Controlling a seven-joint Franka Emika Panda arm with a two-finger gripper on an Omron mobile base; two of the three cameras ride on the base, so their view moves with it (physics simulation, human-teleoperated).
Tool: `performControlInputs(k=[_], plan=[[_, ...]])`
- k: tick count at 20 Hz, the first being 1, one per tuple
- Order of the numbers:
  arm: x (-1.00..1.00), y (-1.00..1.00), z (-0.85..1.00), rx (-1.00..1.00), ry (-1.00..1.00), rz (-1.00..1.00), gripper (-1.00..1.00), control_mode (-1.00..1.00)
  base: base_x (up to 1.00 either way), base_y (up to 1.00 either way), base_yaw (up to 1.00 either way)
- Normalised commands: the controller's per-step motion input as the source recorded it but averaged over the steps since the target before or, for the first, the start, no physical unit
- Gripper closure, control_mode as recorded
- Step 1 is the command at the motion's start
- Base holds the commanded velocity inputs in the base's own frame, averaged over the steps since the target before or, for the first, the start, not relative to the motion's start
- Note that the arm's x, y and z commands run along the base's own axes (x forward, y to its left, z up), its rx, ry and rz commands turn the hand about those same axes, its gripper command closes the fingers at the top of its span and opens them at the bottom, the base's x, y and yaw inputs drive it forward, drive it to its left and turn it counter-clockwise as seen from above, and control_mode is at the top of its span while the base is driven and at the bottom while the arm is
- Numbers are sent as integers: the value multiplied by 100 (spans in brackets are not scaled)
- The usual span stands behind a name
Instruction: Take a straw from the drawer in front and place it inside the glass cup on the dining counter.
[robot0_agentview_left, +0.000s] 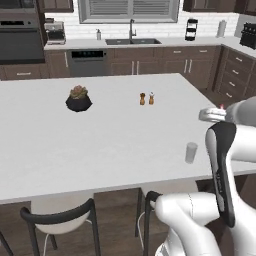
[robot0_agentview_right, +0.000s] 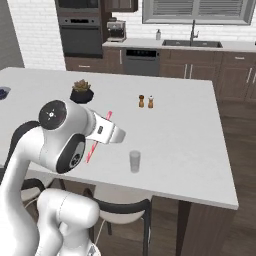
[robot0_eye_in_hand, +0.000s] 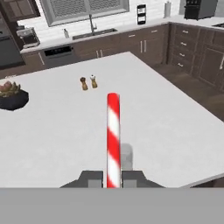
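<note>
- A white robot arm holds the straw (robot0_eye_in_hand: 113, 135) over the dining counter (robot0_agentview_left: 115, 130), the gripper (robot0_eye_in_hand: 113, 178) closed near the straw's upper end, one dark finger pressed against each side.
- In the hand view the red-and-white striped straw rises straight up between the fingers, with the glass cup (robot0_eye_in_hand: 126, 156) just behind it on the white top.
- From the right base view, the straw (robot0_agentview_right: 98, 137) slants out from under the hand, up off the counter surface and to the left of the glass cup (robot0_agentview_right: 134, 161).
- The glass cup (robot0_agentview_left: 191, 152) stands upright near the counter's near edge, on the side closest to the robot; whether anything is inside it cannot be told.
- Farther along the counter from the glass cup sit a pair of small shakers (robot0_agentview_left: 146, 98), one dark-capped and one white-capped, side by side.
- Well beyond the glass cup, toward the counter's far left, rests a dark bowl-shaped planter (robot0_agentview_left: 78, 99) holding a reddish-green plant.
- Black-framed chairs (robot0_agentview_left: 60, 220) with pale seats are tucked under the counter's near edge.
- Behind the counter, a sink with a tall faucet (robot0_agentview_left: 131, 31) lies below a window on the back wall.
</note>
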Motion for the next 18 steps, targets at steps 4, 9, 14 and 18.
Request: performControlInputs(k=[4, 9, 14, 18], plan=[[25, -44, 33, 10, -13, 5, 100, -100, 0, 0, 0], [12, -47, 14, 10, -22, 19, 100, -100, 0, 0, 0], [23, -26, 2, 10, -25, 23, 100, -100, 0, 0, 0], [26, -11, 0, 10, -27, 22, 100, -100, 0, 0, 0]])
